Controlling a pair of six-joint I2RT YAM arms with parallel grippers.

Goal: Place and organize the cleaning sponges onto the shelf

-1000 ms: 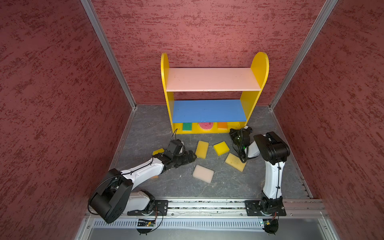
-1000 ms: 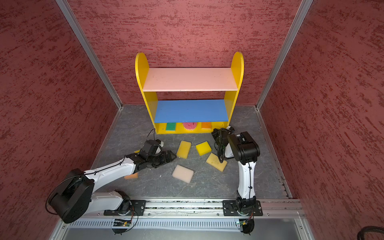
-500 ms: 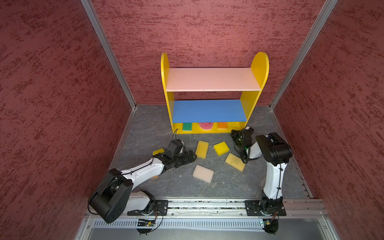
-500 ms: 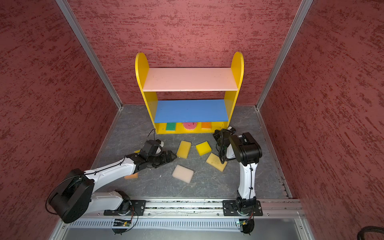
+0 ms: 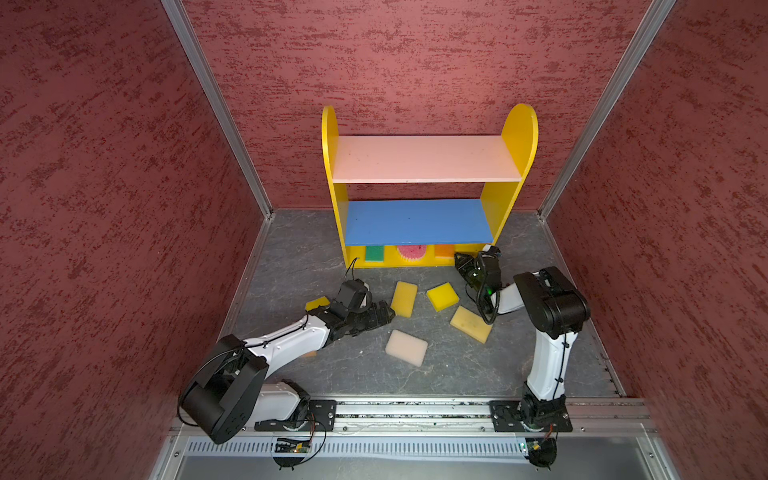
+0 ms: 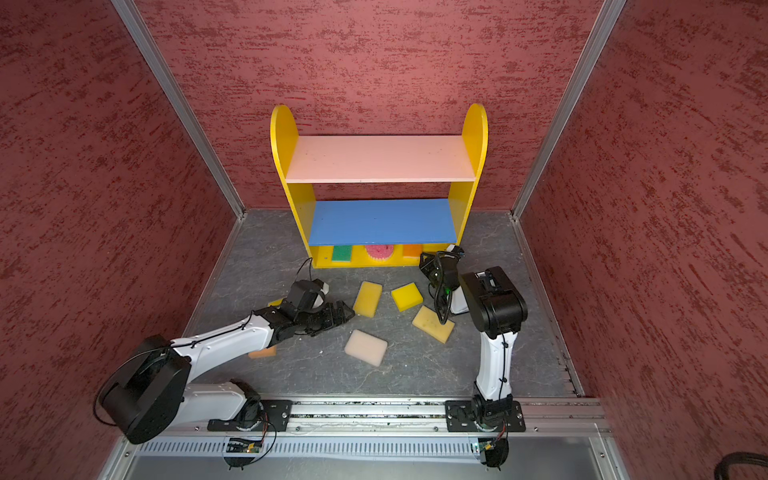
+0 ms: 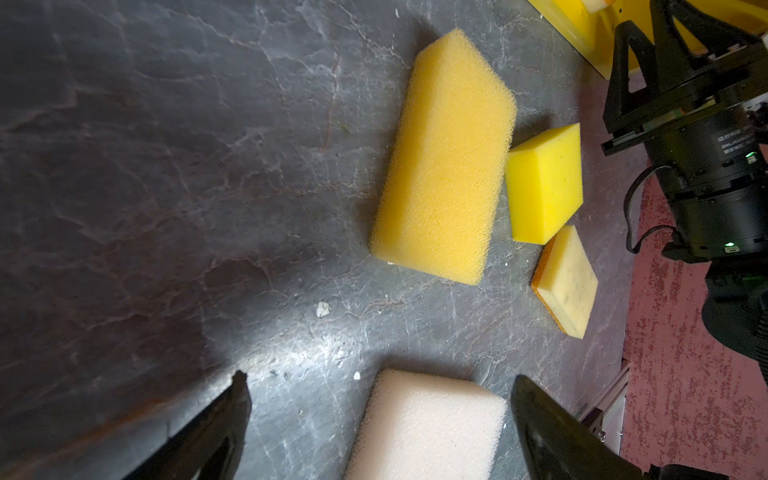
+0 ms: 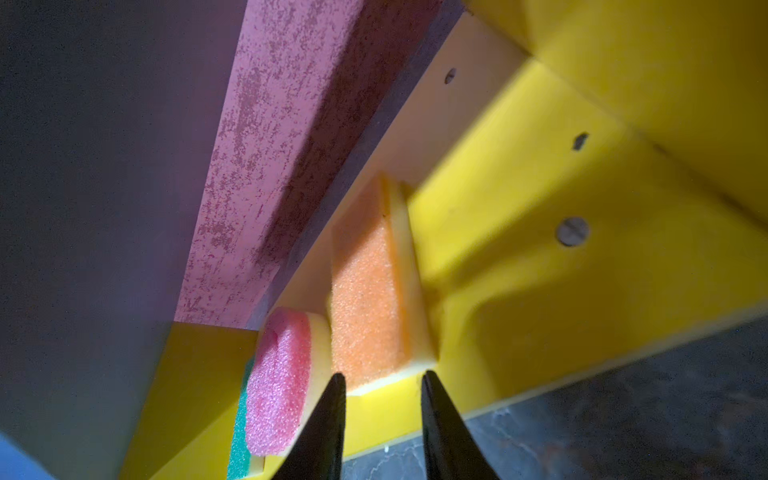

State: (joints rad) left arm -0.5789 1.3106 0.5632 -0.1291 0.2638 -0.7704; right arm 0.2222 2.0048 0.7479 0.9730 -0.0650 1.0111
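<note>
The shelf stands at the back wall. On its yellow bottom board stand a green sponge, a round pink one and an orange one. My right gripper is open just in front of the orange sponge, holding nothing. On the floor lie golden, yellow, tan and cream sponges. My left gripper is wide open low over the floor, its fingers either side of the cream sponge's near end, apart from it.
A small yellow sponge lies behind my left wrist and an orange one shows under my left forearm. The pink top board and blue middle board carry nothing. Red walls close in three sides, and a metal rail runs along the front.
My right gripper's jaws have parted in front of the orange sponge on the bottom board. My left arm has hardly moved.
</note>
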